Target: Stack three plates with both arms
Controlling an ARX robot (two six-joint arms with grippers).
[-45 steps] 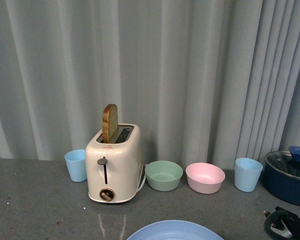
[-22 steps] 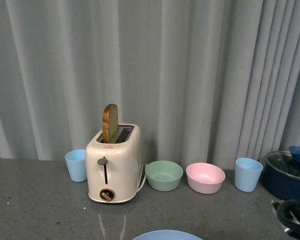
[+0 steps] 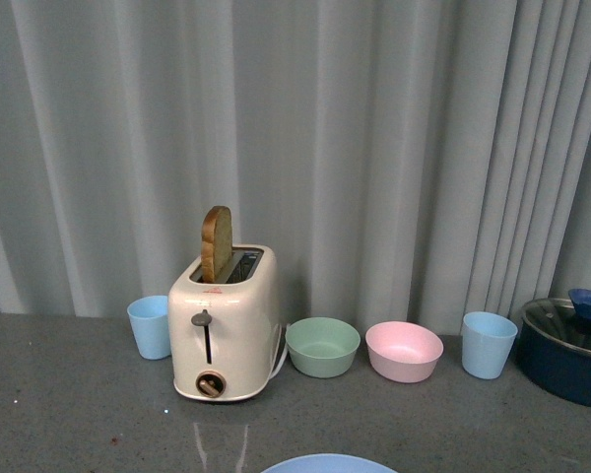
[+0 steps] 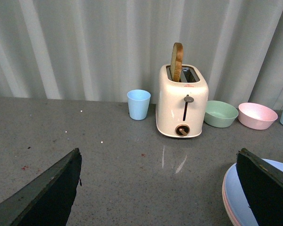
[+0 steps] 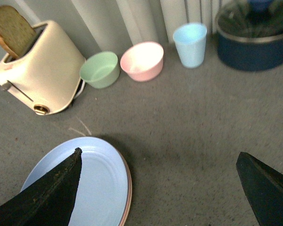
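Grey counter (image 3: 79, 414) with toaster (image 3: 224, 325), bowls, cups, pot, stacked plates (image 5: 92, 183).

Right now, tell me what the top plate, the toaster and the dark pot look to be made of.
Top light blue plate: probably matte plastic or melamine, since its colour is flat with no sharp highlights. Toaster: glossy cream shell, plastic or enamelled metal, showing soft sheen, with a metal-looking lever. Pot: dark blue enamelled or painted body with a see-through, glass-like lid that reflects light.

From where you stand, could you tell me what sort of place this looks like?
Probably a mock kitchen counter: a toaster holding bread, bowls and cups beside it, and a lidded blue pot, all against a plain curtain.
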